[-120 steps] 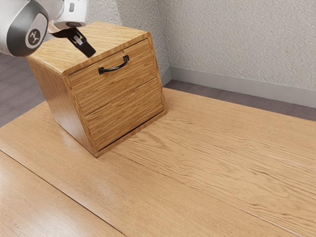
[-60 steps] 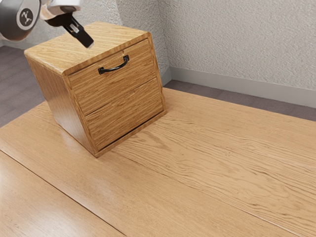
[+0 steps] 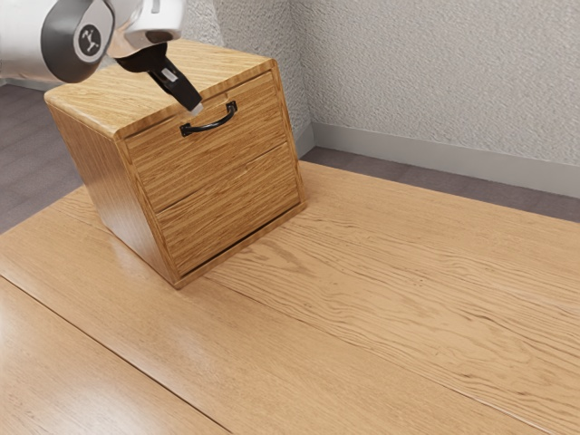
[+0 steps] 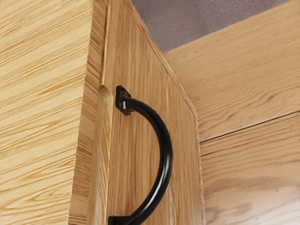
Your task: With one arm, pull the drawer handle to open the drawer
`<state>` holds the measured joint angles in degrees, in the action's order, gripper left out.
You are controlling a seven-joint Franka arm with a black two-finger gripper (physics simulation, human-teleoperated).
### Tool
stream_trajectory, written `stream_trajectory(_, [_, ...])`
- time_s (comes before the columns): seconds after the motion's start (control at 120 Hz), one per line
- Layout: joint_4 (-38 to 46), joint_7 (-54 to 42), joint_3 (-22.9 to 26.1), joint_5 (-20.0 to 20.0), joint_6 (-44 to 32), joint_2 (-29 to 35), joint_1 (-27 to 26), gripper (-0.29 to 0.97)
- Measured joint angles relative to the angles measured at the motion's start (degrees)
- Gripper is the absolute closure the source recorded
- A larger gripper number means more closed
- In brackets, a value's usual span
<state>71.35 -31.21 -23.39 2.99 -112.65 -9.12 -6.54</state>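
Note:
A wooden cabinet (image 3: 109, 95) with two drawers stands at the table's back left in the exterior view. The upper drawer (image 3: 227, 149) sits flush with the cabinet front and carries a curved black handle (image 3: 208, 120). My black gripper (image 3: 193, 107) hangs slanted over the cabinet's top front edge, its tip just above the left half of the handle and apart from it. In the wrist view the handle (image 4: 161, 154) arches off the drawer front (image 4: 136, 164), close below my hand.
The lower drawer (image 3: 231, 213) has no handle that I can see. The wooden table (image 3: 381, 308) stretches wide in front of the cabinet. A grey textured wall (image 3: 435, 63) and its baseboard run behind the table.
My hand rose slightly over the cabinet top, then swung down and toward the exterior view's right, ending at the front edge above the handle. The drawer has not moved.

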Motion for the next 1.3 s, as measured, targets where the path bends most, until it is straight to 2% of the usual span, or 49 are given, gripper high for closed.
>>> stream_trajectory(0.567, [-2.0, -0.5, 0.0, -5.0, 0.0, -3.8, 0.4, 0.0])
stream_trajectory(0.642, [-1.8, -0.6, 0.4, -5.4, -0.1, -4.1, 1.6, 0.0])
stream_trajectory(1.3, [1.0, -0.6, 2.5, -5.8, -2.9, -4.6, 2.4, 0.0])
